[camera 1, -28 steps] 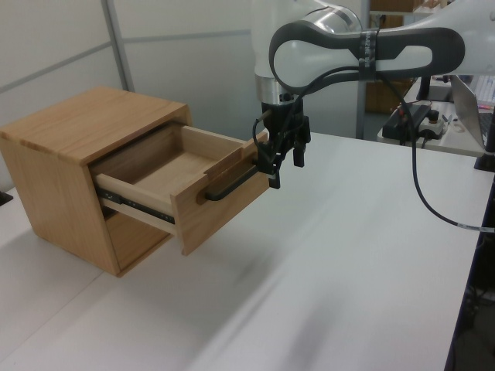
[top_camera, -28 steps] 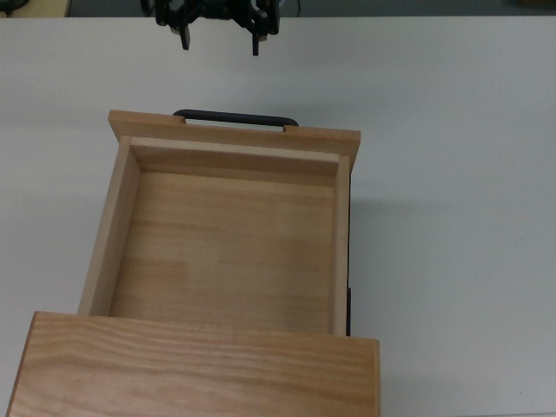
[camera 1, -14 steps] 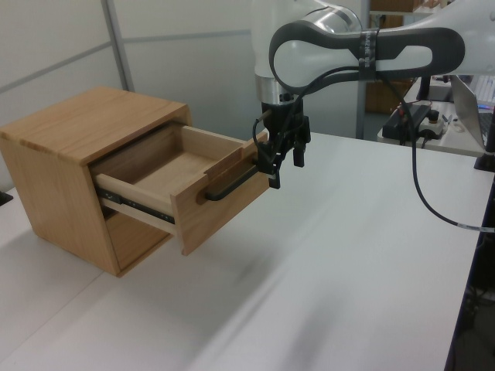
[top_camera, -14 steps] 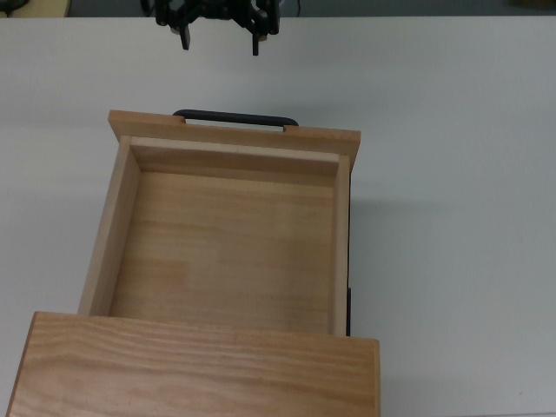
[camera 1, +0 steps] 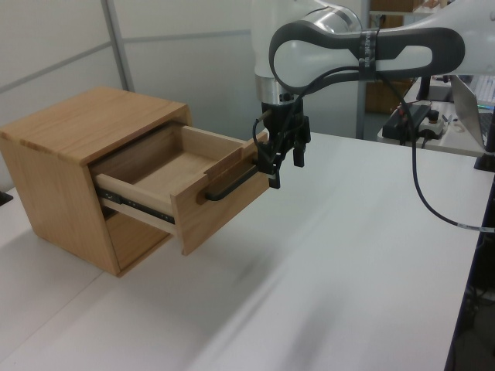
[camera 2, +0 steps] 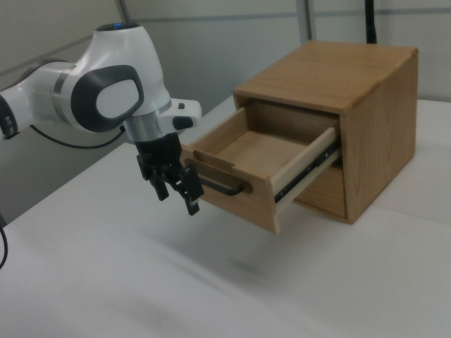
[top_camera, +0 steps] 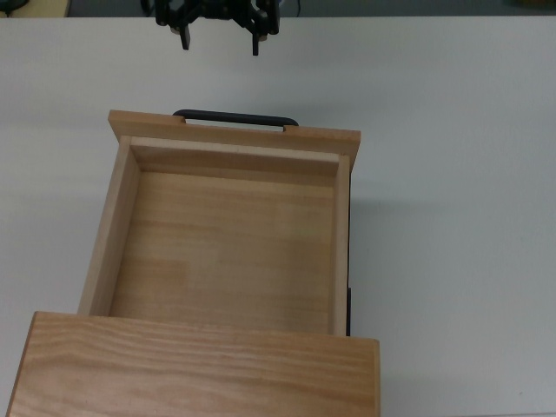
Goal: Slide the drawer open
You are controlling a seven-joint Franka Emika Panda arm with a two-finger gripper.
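Observation:
The drawer (top_camera: 234, 133) stands pulled well out of the wooden cabinet (top_camera: 195, 369), and its tray is empty. Its black bar handle (top_camera: 230, 117) runs along the front panel. My gripper (top_camera: 220, 40) hangs open just beyond the handle, at the top view's upper edge, with nothing between its fingers. In the left view the gripper (camera 1: 287, 170) is to the right of the handle (camera 1: 230, 182) and close to the drawer (camera 1: 232, 207), not touching the bar. In the right view the gripper (camera 2: 177, 198) is left of the handle (camera 2: 223, 185) on the drawer (camera 2: 243, 205).
The cabinet (camera 1: 77, 124) rests on a white table (camera 1: 332, 263). A black cable (camera 1: 425, 193) hangs from the arm in the left view. Equipment (camera 1: 421, 120) sits on a far desk at the left view's right. Wall panels stand behind the cabinet.

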